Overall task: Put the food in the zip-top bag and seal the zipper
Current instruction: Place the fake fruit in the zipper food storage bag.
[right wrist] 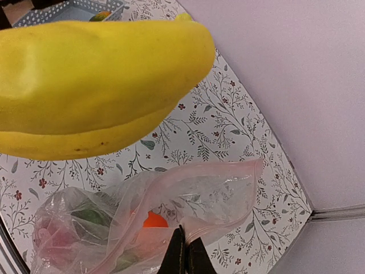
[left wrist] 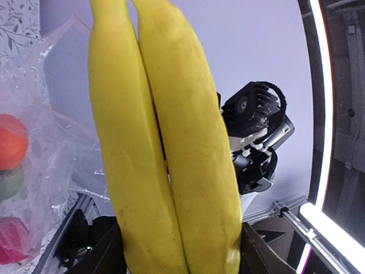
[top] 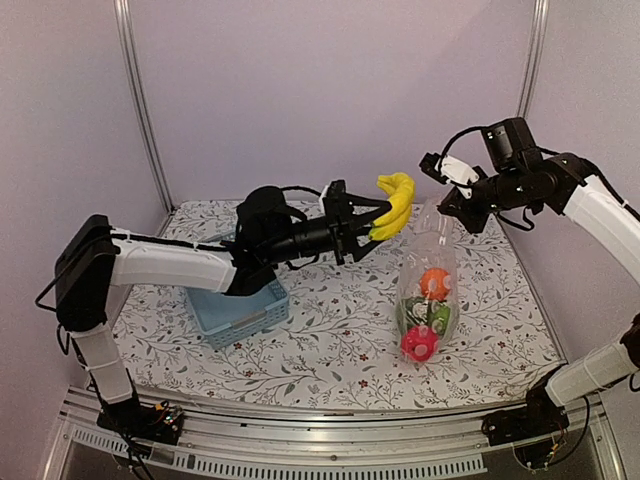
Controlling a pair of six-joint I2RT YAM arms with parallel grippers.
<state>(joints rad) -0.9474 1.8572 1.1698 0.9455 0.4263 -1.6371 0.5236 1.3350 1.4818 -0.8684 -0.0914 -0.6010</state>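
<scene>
My left gripper [top: 372, 226] is shut on the yellow banana [top: 395, 204] and holds it in the air just left of the bag's mouth. The banana fills the left wrist view [left wrist: 165, 142] and the top of the right wrist view [right wrist: 97, 85]. My right gripper [top: 452, 205] is shut on the zipper edge [right wrist: 188, 234] of the clear zip-top bag [top: 428, 290] and holds it up with its mouth open. Inside the bag lie an orange [top: 434, 282], green pieces [top: 432, 316] and a pinkish-red ball [top: 419, 344].
The light blue slotted basket [top: 240, 312] stands on the floral table cloth under my left forearm, with something orange-green in it in the right wrist view [right wrist: 101, 15]. Purple walls enclose the back and sides.
</scene>
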